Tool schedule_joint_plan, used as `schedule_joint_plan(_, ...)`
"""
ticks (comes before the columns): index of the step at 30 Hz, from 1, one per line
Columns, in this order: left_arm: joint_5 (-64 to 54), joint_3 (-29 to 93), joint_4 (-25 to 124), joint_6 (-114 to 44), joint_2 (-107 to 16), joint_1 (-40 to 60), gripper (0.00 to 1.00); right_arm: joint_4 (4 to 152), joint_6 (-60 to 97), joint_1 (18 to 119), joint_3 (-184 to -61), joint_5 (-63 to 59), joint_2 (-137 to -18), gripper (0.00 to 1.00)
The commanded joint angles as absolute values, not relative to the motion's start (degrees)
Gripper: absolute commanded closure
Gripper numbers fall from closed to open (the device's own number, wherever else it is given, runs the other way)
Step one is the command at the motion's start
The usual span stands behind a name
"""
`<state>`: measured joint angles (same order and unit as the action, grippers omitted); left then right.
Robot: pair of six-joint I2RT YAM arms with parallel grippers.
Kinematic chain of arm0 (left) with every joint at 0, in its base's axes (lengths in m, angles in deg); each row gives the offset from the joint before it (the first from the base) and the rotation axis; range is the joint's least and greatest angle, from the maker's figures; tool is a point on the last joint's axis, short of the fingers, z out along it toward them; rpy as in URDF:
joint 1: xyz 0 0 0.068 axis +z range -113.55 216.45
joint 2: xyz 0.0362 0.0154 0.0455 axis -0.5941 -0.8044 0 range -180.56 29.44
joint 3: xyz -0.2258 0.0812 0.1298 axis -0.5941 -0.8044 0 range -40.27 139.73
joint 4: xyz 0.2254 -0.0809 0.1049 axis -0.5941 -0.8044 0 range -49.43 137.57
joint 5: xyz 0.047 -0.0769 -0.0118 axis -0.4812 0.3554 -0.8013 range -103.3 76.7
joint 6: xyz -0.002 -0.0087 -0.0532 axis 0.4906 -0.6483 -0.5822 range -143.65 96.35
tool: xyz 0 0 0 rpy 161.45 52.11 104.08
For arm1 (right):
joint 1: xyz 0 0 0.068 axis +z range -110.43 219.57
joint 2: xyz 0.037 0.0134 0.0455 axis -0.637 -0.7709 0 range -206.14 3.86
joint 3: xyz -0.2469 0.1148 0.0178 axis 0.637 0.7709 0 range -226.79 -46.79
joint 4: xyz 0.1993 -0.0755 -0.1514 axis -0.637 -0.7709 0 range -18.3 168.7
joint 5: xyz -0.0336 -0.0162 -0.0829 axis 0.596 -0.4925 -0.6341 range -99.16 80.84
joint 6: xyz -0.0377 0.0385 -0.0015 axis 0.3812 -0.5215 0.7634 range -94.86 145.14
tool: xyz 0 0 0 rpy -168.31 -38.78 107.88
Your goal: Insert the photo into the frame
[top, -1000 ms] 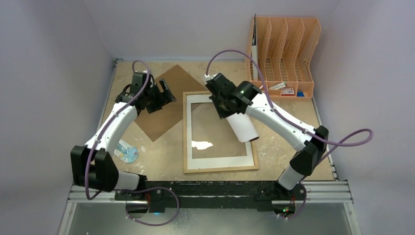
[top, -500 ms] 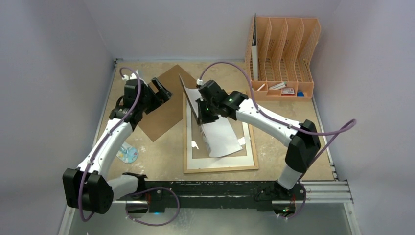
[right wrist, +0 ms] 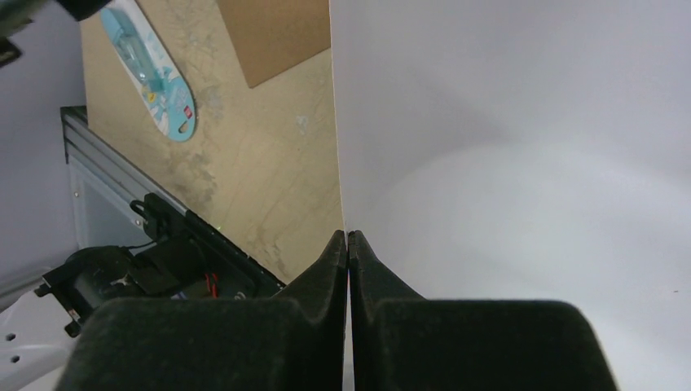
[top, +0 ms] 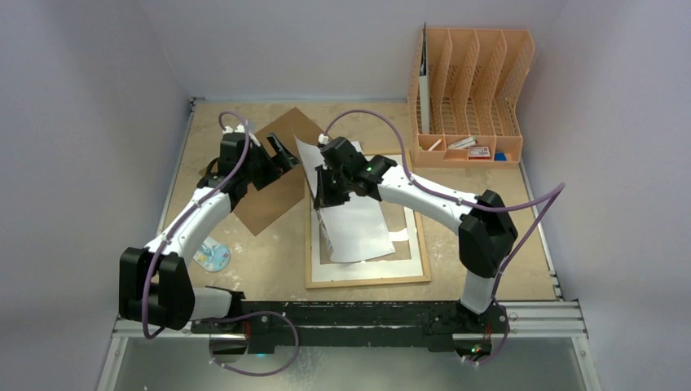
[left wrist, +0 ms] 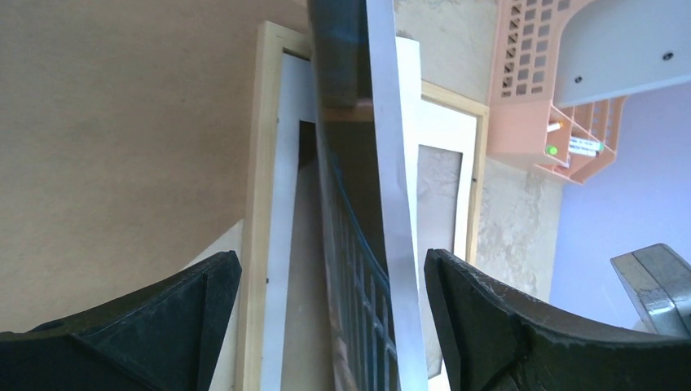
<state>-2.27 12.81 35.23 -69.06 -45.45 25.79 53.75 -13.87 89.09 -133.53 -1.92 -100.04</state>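
Right wrist: your right gripper [right wrist: 348, 238] pinches photo [right wrist: 505, 163] (white back showing) over frame [top: 367, 279]; left gripper [left wrist: 330, 261] gapes wide.

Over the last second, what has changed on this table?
The right gripper, shut on the photo throughout, carried it left across the frame. The sheet was curled up before and now hangs opened out over the frame's left part. The left gripper, open, shifted only slightly. The frame, brown board and orange rack stayed put.
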Motion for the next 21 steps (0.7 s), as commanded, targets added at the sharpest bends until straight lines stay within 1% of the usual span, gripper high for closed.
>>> schedule_joint_plan(1, 6.7, 10.2, 45.0, -68.6, -47.9, 25.5, 0.12, 56.8, -13.8, 90.4, -134.4, 1.0, -101.2, 0.98)
schedule_joint_plan(5, 9.0, 8.6, 48.8, -69.5, -50.0, 25.6, 0.13, 57.4, -13.1, 91.1, -135.3, 1.7, -102.6, 0.97)
schedule_joint_plan(8, 8.4, 9.3, 45.3, -70.0, -52.2, 25.6, 0.19, 58.1, -12.8, 91.3, -135.5, 2.3, -103.5, 0.96)
schedule_joint_plan(13, 6.9, 10.5, 40.4, -70.4, -54.6, 25.6, 0.4, 60.2, -12.6, 91.4, -134.5, 4.2, -104.0, 0.91)
schedule_joint_plan(15, 7.2, 10.7, 39.4, -70.3, -55.3, 25.6, 0.46, 62.2, -12.0, 91.4, -133.1, 7.0, -103.6, 0.87)
schedule_joint_plan(18, 7.1, 10.5, 37.8, -69.9, -56.0, 25.6, 0.58, 65.8, -12.9, 91.4, -130.4, 11.0, -102.5, 0.83)
schedule_joint_plan(20, 7.0, 10.5, 37.0, -69.4, -56.0, 25.6, 0.66, 66.4, -12.7, 91.4, -130.1, 11.9, -102.2, 0.78)
schedule_joint_plan(21, 6.5, 10.5, 36.4, -69.0, -55.8, 25.6, 0.73, 66.9, -12.7, 91.4, -129.7, 12.4, -101.8, 0.71)
